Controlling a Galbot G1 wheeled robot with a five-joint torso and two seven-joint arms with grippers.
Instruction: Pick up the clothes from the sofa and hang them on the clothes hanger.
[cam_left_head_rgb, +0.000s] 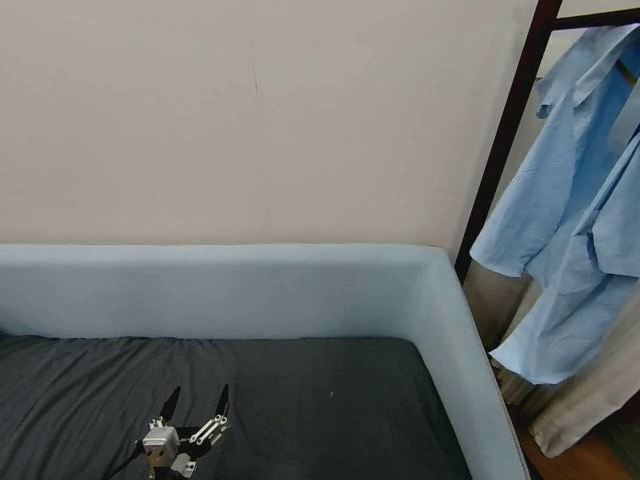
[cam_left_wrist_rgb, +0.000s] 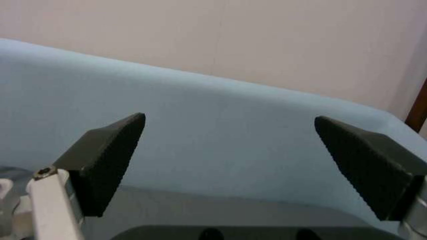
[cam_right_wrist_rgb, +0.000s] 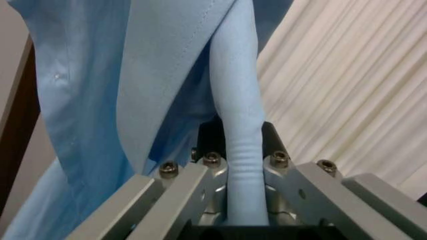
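Nearest, the left gripper (cam_left_head_rgb: 200, 400) hovers low over the dark grey seat cushion (cam_left_head_rgb: 330, 410) of the sofa (cam_left_head_rgb: 452, 330), its jaws spread wide apart and holding nothing. Behind it runs the pale blue backrest (cam_left_head_rgb: 230, 290), with a plain beige wall (cam_left_head_rgb: 250, 110) above. To the right, past the sofa's end, a light blue shirt (cam_left_head_rgb: 565, 230) hangs at a dark wooden clothes rack (cam_left_head_rgb: 505, 140), clear of the sofa. The right gripper (cam_right_wrist_rgb: 239, 137) has its jaws clenched on a bunched fold of that shirt, in front of a cream pleated curtain (cam_right_wrist_rgb: 347, 85).
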